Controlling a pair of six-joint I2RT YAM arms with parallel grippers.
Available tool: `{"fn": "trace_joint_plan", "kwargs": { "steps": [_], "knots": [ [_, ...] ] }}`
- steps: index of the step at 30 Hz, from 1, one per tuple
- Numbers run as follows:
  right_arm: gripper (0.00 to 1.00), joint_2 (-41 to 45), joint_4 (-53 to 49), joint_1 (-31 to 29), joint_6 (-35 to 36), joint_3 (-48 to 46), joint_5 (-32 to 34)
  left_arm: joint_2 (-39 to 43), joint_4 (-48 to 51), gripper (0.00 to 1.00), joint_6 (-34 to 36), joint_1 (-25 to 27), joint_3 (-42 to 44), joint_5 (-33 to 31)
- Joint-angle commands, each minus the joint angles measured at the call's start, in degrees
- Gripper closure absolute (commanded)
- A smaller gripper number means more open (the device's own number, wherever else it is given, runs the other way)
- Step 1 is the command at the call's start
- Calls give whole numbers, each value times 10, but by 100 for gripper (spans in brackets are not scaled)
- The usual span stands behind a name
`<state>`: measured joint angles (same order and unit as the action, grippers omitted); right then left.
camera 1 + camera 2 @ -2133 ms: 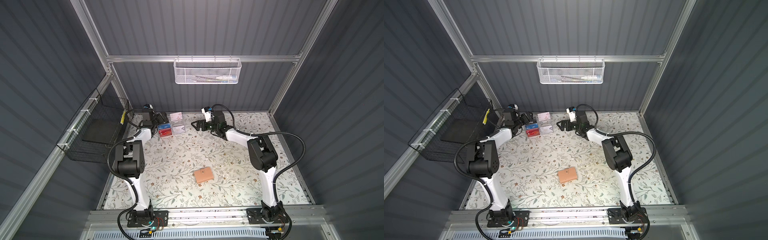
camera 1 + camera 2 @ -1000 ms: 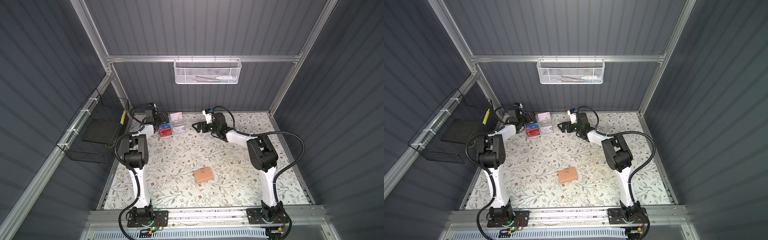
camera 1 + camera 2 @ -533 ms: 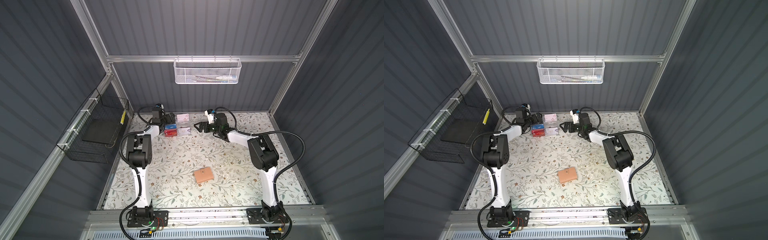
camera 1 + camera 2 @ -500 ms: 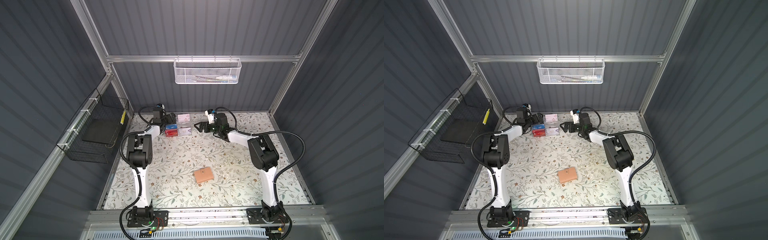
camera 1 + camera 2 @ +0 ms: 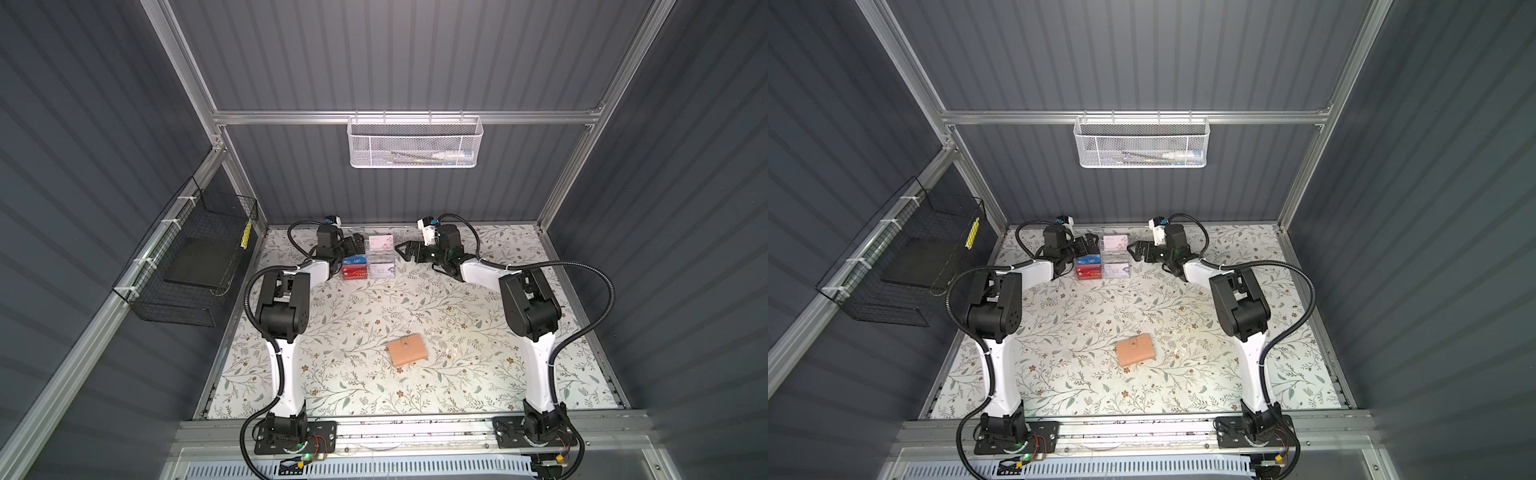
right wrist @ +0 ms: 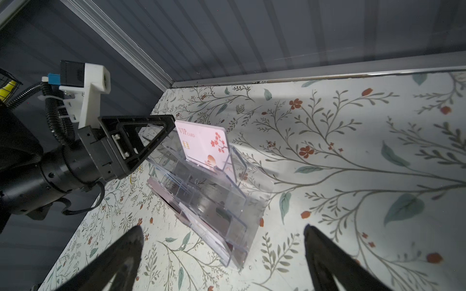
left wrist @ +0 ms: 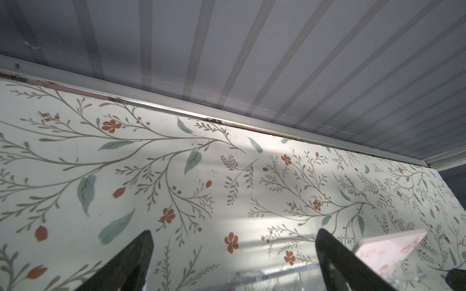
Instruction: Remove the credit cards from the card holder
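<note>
Left jaws: spread wide and empty. Over the last two seconds we have seen them swing in from the side wall, and they now sit hard against a clear acrylic tiered rack (image 6: 214,191).
Right jaws: also wide open and holding nothing. They face the rack from its other side and have scarcely shifted.
Card holder, the rack: it has slid along the floral-patterned desk (image 5: 374,316) towards the right jaws and now stands between the two pairs. It carries a pink "VIP" card (image 6: 204,143), a blue card (image 5: 354,260) and a red card (image 5: 354,272).
Wallet: the peach-tan leather-like booklet wallet (image 5: 407,352) lies flat with its snap tab shut. It is well apart from both jaws, towards the arms' bases, and has not moved.
Credit cards: we see them outside the wallet, standing in the rack.
Meaning: we read the change as effort spent on the rack. The task itself looks unstarted, and both pairs of jaws are already at the rack.
</note>
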<state>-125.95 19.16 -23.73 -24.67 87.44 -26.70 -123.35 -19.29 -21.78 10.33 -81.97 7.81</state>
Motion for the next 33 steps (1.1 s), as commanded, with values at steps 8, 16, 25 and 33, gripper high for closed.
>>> {"fn": "trace_joint_plan", "kwargs": {
  "steps": [8,16,25,33],
  "knots": [
    [1,-2,-31,0,-17,-10,-7,48,-22,0,-57,23,87,41],
    [1,31,-27,-8,-4,-69,5,93,-41,0,-82,33,129,57],
    [1,77,-23,-21,-9,-142,21,146,-17,0,-88,33,149,68],
    [1,98,-26,-46,1,-179,47,212,52,0,-64,32,176,9]
  ]
}}
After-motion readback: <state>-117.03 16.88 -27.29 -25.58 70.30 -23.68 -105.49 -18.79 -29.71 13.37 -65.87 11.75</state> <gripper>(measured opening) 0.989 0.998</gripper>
